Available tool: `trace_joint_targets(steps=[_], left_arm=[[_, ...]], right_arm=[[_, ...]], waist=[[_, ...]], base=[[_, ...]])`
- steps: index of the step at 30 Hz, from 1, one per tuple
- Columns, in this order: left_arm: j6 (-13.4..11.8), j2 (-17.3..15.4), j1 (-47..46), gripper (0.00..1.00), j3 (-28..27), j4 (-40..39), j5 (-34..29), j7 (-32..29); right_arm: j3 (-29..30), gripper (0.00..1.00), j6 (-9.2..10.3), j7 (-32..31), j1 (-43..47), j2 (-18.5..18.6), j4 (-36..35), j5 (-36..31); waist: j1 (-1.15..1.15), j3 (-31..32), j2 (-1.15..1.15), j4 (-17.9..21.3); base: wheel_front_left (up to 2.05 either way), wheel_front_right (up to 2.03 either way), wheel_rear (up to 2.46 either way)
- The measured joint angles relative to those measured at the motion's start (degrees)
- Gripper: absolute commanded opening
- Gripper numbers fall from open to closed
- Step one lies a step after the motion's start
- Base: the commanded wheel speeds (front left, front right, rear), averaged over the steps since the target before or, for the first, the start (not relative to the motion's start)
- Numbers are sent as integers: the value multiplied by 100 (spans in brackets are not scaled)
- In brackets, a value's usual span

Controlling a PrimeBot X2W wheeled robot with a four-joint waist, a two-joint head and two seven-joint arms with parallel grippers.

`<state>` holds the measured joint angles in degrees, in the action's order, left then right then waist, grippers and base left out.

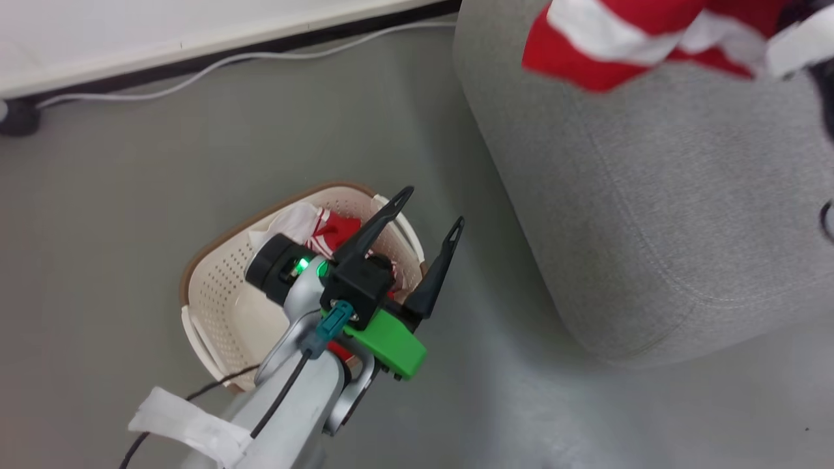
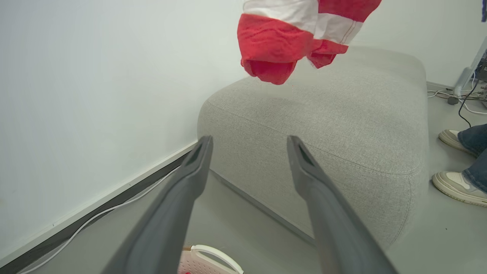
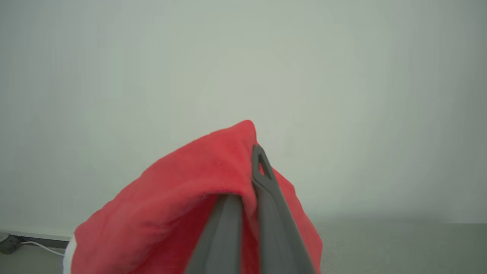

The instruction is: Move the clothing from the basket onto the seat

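as right tool (image 3: 249,177) pinches clothing (image 3: 182,190), left tool (image 2: 250,140) gapes.

A smooth grey floor (image 1: 130,195) carries everything here. The cream perforated basket (image 1: 221,293) with its brown rim stands on it, red-and-white clothing (image 1: 335,231) lying inside. The basket is near the rounded corner of the grey fabric sofa (image 1: 651,228) but apart from it, with a strip of bare floor between them. A white cable (image 1: 287,56) trails over the floor beside the dark skirting at the foot of the wall. In the left wrist view a person's pale shoes (image 2: 454,186) rest on the floor near the sofa
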<state>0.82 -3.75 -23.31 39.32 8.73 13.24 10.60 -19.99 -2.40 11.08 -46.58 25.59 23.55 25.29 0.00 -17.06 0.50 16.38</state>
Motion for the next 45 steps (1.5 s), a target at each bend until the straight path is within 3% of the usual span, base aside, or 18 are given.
trace_joint_targets(steps=[11, 23, 28, 35, 41, 42, 43, 44, 45], left_arm=[[178, 16, -762, 100, 236, -605, -157, -148], [255, 24, -906, 100, 378, -638, -287, -200], [268, 31, -935, 100, 405, -638, -301, -243], [271, 40, -1035, 100, 414, -602, -320, -243], [277, 38, -1059, 100, 393, -503, -319, -188], [277, 37, -1059, 100, 377, -475, -318, -187], [277, 32, -1059, 100, 357, -452, -318, -169], [277, 29, -1059, 100, 343, -437, -316, -159], [276, 24, -1059, 100, 331, -417, -316, -142]], right_arm=[[700, 0, 302, -385, -1467, 469, 485, 153], [1254, 0, 656, -433, -1631, 1225, 1414, 142], [1277, 0, 706, -433, -1525, 1199, 1753, 149], [1180, 0, 712, -370, -1281, 768, 2125, 198], [1110, 0, 712, -304, -1072, 646, 2455, 199], [1099, 2, 711, -263, -1039, 608, 2496, 199], [1084, 21, 711, -226, -1021, 561, 2521, 199], [1070, 48, 705, -193, -1009, 522, 2529, 199], [1054, 100, 697, -151, -1005, 481, 2532, 199]], waist=[[0, -913, 0, -469], [1, -1604, 0, -1066], [1, -1838, 0, -1222], [1, -2086, 0, -1301], [1, -2119, 0, -1290], [0, -2111, 0, -1281], [1, -2102, 0, -1270], [0, -2092, 0, -1257], [0, -2080, 0, -1245]], base=[[0, 0, 0], [0, 0, 0], [0, 0, 0], [0, 0, 0], [0, 0, 0], [0, 0, 0], [0, 0, 0], [0, 0, 0], [0, 0, 0]])
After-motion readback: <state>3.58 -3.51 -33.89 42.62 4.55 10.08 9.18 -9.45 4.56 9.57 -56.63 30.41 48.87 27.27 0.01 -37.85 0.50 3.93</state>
